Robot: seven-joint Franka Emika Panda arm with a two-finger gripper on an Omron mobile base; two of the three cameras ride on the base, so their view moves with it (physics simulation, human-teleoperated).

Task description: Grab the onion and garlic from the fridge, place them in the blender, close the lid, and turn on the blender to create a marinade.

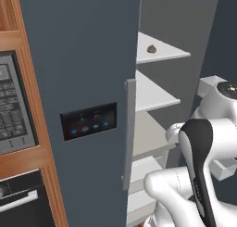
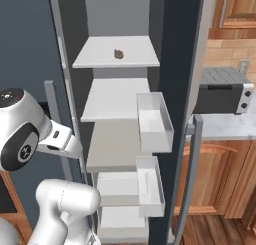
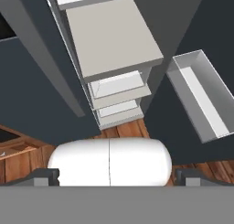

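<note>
Three close views of the open fridge [image 2: 180, 89]

Both base cameras look forward from behind the arm, sharing its shelves [image 1: 157, 52]; the hand camera looks down past the gripper [image 3: 116, 176] at the lower shelves.

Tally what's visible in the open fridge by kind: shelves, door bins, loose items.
Inside the fridge, right base view:
Pale shelves: 5, top one down to the lowest
Door bins: 2, upper and lower
Loose items: 1, small brownish lump on the top shelf
Total: 8
</note>
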